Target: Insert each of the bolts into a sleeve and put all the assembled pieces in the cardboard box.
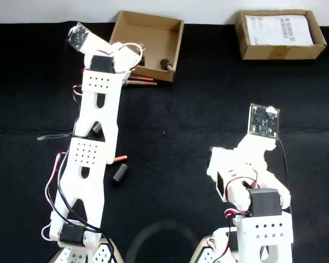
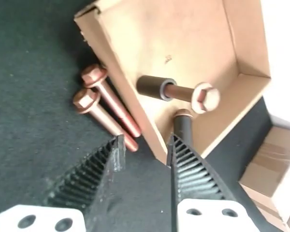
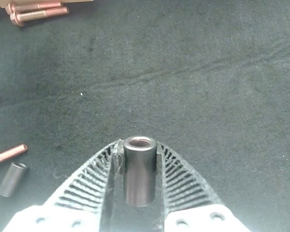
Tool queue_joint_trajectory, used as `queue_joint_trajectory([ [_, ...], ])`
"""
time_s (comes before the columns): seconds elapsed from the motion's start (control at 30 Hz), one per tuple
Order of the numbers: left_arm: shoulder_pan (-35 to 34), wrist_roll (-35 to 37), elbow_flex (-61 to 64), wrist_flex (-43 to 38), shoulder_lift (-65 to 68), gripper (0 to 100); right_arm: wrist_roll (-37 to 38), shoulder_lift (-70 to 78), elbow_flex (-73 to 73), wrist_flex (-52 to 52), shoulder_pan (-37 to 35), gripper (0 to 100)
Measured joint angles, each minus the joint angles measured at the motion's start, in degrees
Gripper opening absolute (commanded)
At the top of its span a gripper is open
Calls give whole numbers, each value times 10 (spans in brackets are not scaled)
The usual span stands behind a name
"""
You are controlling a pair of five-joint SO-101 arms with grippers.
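My right gripper [image 3: 137,145] is clamped on a dark grey metal sleeve [image 3: 139,169]. The sleeve's long axis runs along the fingers and its open bore points out past the fingertips, above the black table mat [image 3: 208,72].

My left gripper [image 2: 146,142] hangs at the near wall of the open brown cardboard box [image 2: 193,38], jaws well apart and gripping nothing. Just ahead of one fingertip, inside the box, a black sleeve with a copper rim [image 2: 182,124] lies in line with that finger. I cannot tell whether the two touch. Further in, an assembled piece [image 2: 176,92] lies flat on the box floor. It is a copper bolt through a dark sleeve, its axis crosswise to my fingers, with the flanged hex head sticking out at one end.

Outside the box, two loose copper hex bolts [image 2: 108,99] lie side by side and parallel, just beside that near wall.

From the high view, nearer the arm bases, a short black loose sleeve [image 1: 119,172] lies on the mat with a lone copper bolt [image 1: 120,159] just beside it. Another black sleeve [image 1: 97,127] shows through a gap in the left arm. A second cardboard box [image 1: 279,53] holding a printed sheet [image 1: 279,30] sits well apart at the far right.
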Motion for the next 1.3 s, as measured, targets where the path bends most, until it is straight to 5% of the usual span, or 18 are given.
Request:
queue_joint_trajectory([
  [0.6, 2, 0, 7, 48, 0, 162, 0, 0, 6, -2, 0, 6],
  [1.3, 2, 0, 10, -47, 82, 161, 0, 1, 34, -30, 0, 6],
])
